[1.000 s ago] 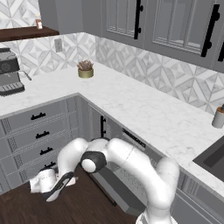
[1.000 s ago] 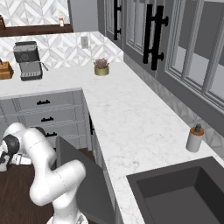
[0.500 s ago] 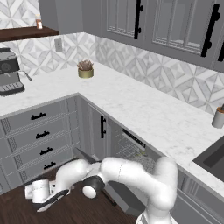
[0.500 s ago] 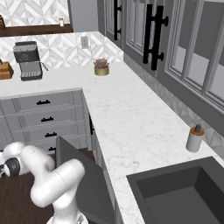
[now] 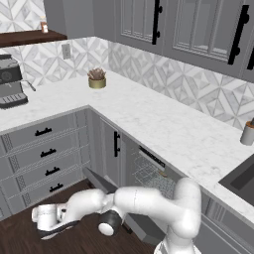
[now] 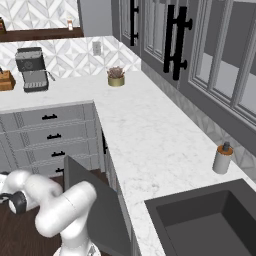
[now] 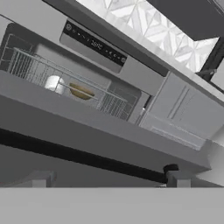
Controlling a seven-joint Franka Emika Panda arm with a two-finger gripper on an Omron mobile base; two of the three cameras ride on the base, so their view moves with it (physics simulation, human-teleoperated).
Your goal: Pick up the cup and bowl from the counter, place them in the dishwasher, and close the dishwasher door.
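The dishwasher door [image 5: 113,194] hangs half open, tilted out over the dark floor. My gripper [image 5: 52,230] is low by the floor, below and beyond the door's free edge, pointing up at it. In the hand view the gripper [image 7: 109,181] is open, its fingertips [image 7: 41,178] wide apart under the door's dark bar handle [image 7: 83,157]. Past the door, the white cup [image 7: 53,83] and the brown bowl [image 7: 81,91] sit side by side in the wire rack [image 7: 109,103] of the dishwasher [image 5: 149,171], under its dark control strip [image 7: 94,43]. The counter [image 5: 163,124] above is white marble.
Grey drawer cabinets [image 5: 44,149] stand to the left of the door. A gold plant pot [image 5: 97,79], a coffee machine [image 5: 11,82] and a soap dispenser [image 5: 247,133] are on the counter, with a dark sink [image 6: 210,220] at the right. A narrow cabinet door [image 5: 115,146] adjoins the dishwasher.
My arm has swung lower and further left toward the floor, bringing the hand below the door's edge. The door stays at about the same tilt.
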